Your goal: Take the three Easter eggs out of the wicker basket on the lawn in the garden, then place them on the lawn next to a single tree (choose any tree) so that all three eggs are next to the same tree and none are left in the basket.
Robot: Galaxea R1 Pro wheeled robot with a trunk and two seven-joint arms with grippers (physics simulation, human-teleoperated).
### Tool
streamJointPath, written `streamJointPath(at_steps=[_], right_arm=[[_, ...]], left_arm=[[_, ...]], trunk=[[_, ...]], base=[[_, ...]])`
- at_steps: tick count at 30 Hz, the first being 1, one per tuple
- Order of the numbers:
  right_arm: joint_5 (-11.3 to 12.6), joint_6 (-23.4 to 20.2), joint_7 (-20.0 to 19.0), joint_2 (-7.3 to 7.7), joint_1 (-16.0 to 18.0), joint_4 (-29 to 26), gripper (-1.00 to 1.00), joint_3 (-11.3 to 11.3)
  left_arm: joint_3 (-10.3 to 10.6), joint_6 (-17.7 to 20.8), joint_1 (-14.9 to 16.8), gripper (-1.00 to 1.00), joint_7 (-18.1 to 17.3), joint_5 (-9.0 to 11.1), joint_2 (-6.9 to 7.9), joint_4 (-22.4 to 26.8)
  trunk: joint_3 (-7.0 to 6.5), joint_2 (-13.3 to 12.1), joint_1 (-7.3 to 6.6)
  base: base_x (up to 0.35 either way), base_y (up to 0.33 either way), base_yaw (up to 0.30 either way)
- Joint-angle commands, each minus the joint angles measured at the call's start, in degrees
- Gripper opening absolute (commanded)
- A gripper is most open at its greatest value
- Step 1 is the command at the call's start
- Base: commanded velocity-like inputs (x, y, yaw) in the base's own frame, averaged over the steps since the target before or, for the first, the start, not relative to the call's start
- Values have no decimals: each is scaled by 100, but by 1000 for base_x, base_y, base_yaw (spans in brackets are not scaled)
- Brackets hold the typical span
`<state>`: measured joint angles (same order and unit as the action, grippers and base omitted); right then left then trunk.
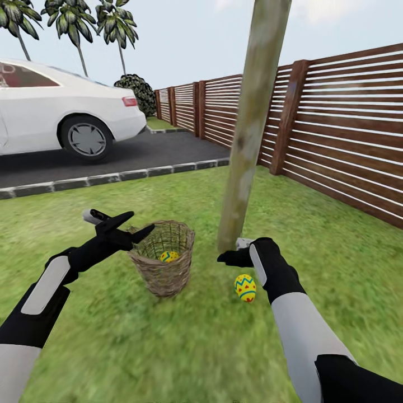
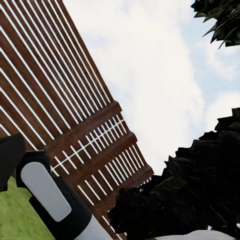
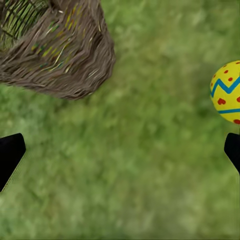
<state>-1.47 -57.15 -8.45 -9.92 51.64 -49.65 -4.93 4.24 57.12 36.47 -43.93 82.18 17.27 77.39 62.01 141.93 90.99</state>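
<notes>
My left tool (image 1: 131, 224) hangs with fingers spread apart and nothing between them, just above the rim of the brown woven wicker basket (image 1: 162, 277) at centre frame. One yellow egg with blue zigzag bands (image 1: 169, 256) lies inside it. My right tool (image 1: 226, 258) is near the foot of the pale mottled tree trunk (image 1: 249, 129), fingertips wide apart and empty. A second yellow painted egg (image 1: 245, 287) rests on the green lawn (image 1: 168, 347), lower centre-right, beside the trunk.

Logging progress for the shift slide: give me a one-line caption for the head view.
One Easter egg lies on the lawn by the tree; another remains in the wicker basket.
</notes>
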Motion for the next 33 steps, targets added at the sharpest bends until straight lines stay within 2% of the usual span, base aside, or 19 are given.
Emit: streamJointPath(at_steps=[1,14,18,20,23,27,29,31,33], right_arm=[[-20,-25,-25,-7,4,-7,100,-25],[-94,46,20,-7,4,-28,100,-14],[-107,222,40,-7,-3,-49,100,-7],[-123,286,108,-7,-16,-219,100,26],[-198,211,264,-7,-196,-717,100,287],[-200,-24,377,-7,-427,-1262,100,913],[-202,-63,425,-7,-459,-1467,100,1047],[-188,-68,438,-7,-469,-1686,100,1086],[-165,-65,434,-7,-476,-1951,100,1422]], left_arm=[[8,19,2,100,-19,9,4,-5],[-16,7,9,100,8,-51,4,4],[-178,-4,9,100,91,-107,4,-8],[-305,-7,8,100,181,-240,1,-11],[-364,-12,8,100,233,-380,-3,-11],[-381,-16,7,100,252,-412,-4,-57],[-391,-21,6,100,258,-418,-4,-128],[-407,-23,7,100,275,-421,-4,-219],[-426,-30,7,100,298,-424,-4,-394]], trunk=[[-13,-39,-25],[-246,-561,-310],[-318,-721,-398],[-354,-801,-442],[-408,-922,-508],[-480,-1082,-596],[-516,-1162,-640],[-552,-1243,-684],[-588,-1323,-728]], base=[[-126,275,0],[-18,39,0],[0,0,0],[0,0,0],[0,0,0],[0,0,0],[0,0,0],[0,0,0],[0,0,0]])
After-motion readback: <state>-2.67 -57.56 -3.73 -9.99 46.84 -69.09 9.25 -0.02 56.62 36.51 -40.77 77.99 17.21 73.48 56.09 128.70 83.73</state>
